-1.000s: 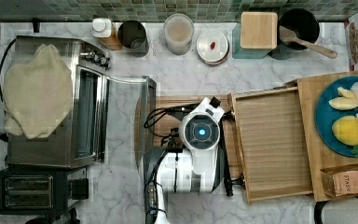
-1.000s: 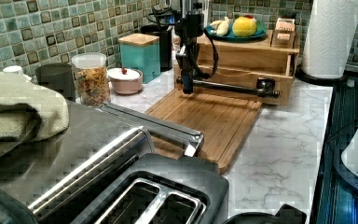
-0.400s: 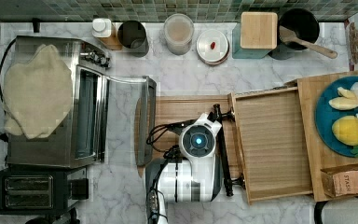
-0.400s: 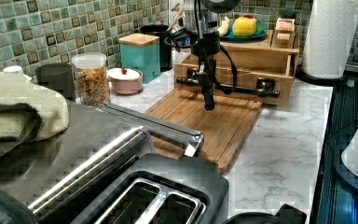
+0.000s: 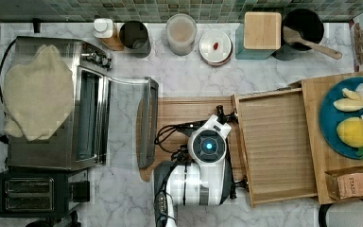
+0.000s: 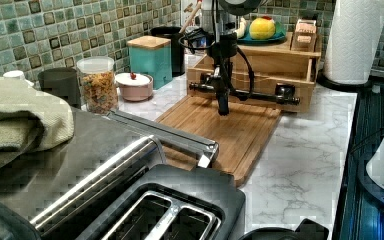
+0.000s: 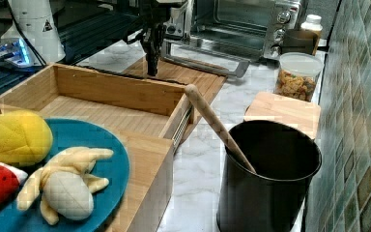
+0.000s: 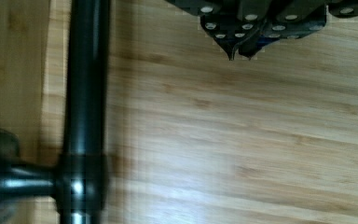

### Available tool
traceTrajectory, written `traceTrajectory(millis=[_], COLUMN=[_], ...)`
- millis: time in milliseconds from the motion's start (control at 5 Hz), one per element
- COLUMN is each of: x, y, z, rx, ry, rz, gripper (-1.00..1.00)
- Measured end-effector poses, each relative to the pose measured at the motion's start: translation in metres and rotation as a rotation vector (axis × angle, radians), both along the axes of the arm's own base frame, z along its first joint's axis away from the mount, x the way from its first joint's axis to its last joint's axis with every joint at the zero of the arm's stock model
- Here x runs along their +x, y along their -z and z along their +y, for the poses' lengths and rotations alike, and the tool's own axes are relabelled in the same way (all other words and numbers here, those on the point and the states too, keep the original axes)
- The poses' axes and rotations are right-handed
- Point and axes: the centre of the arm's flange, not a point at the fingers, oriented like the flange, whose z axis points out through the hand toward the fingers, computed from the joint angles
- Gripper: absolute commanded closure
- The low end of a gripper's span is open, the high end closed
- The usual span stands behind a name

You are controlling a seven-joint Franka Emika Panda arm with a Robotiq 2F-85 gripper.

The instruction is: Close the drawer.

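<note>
The drawer (image 5: 276,146) is a shallow light-wood tray standing pulled out from the wooden box, toward the top view's left. It has nothing in it (image 7: 101,113). A black bar handle (image 6: 260,96) (image 8: 86,93) runs along its front. My gripper (image 6: 223,107) hangs fingers-down over the bamboo cutting board (image 5: 189,113), just in front of that handle and apart from it. In the wrist view the fingertips (image 8: 240,51) meet with nothing between them, so the gripper is shut. The right view has the gripper (image 7: 151,70) beyond the drawer's front wall.
The box top carries a blue plate (image 5: 354,123) of toy food. A toaster oven with its door (image 5: 146,123) down borders the board's far side from the drawer. Jars, a teal canister and a black utensil pot (image 5: 302,28) line the tiled wall. A paper towel roll (image 6: 355,40) stands beside the box.
My gripper has slid along the drawer front toward the left view's right and dropped a little closer to the cutting board. The drawer has not moved.
</note>
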Motion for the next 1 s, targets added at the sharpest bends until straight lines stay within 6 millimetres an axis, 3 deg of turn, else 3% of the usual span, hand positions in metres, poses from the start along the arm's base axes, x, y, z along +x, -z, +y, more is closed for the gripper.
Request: traceTrajectory(millis=[600,1000], x=[-0.003,-0.003], y=[0.016,0.012], z=[-0.066,-0.074], rx=[0.016,0.020], ry=[-0.015,-0.001], rz=[0.030,0.045], gripper=[1.00,1.00])
